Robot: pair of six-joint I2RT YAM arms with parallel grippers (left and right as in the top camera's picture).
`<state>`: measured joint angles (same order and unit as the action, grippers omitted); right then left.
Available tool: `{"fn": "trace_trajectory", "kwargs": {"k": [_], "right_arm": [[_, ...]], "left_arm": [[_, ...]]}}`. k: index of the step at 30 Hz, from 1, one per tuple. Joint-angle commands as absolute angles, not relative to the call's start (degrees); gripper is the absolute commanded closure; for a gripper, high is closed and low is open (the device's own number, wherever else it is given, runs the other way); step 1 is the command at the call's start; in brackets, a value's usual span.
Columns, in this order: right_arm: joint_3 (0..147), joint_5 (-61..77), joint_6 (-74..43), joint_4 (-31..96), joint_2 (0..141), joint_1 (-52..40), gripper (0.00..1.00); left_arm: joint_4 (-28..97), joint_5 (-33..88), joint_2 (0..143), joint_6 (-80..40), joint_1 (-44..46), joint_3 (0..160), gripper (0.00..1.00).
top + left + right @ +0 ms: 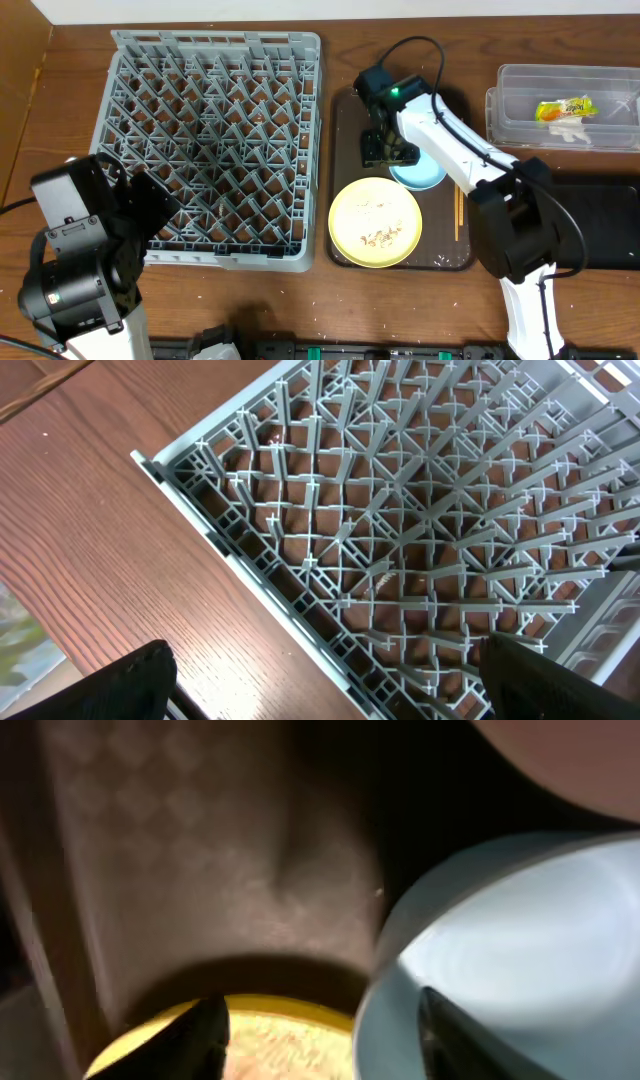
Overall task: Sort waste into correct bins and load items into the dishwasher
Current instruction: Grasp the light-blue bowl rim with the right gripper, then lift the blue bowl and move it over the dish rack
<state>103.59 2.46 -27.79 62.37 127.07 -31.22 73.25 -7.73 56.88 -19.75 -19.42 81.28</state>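
Light blue bowl (425, 176) sits on the brown tray (345, 150), just beside the pale yellow plate (375, 222) with its crumbs. Right tool (320, 1038) is low over it, fingers spread, the bowl's rim between them, nothing pinched. Chopsticks (458, 215) lie along the tray's right side. Left tool (335, 685) hangs spread wide over the grey dish rack (400, 530), at its edge on the worktop (90, 540).

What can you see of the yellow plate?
Round, pale yellow plate, plastic-looking, lying flat on the near end of the brown tray. Rice-like bits and brown crumbs are scattered on it. The blue bowl sits by its far right rim; contact unclear.
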Motion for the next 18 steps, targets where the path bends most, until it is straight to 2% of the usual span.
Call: {"fn": "trace_trajectory", "kwargs": {"k": [1, 3, 9, 18], "right_arm": [[100.29, -3.33, -31.38, 60.73, 127.31, -32.08, 0.47], [98.52, -4.95, -31.88, 59.18, 127.31, -32.05, 0.54], [97.80, -4.40, -31.88, 57.89, 127.22, -32.03, 0.98], [112.31, -1.04, -29.21, 71.99, 127.17, -32.25, 0.99]], "left_arm": [[73.38, -8.38, 56.97, -20.47, -19.70, 81.97, 0.02], [73.38, -8.38, 56.95, -20.47, -19.70, 81.97, 0.02], [73.36, -8.38, 56.95, -20.47, -19.70, 81.97, 0.02], [73.38, -8.38, 56.95, -20.47, -19.70, 81.97, 0.02]]}}
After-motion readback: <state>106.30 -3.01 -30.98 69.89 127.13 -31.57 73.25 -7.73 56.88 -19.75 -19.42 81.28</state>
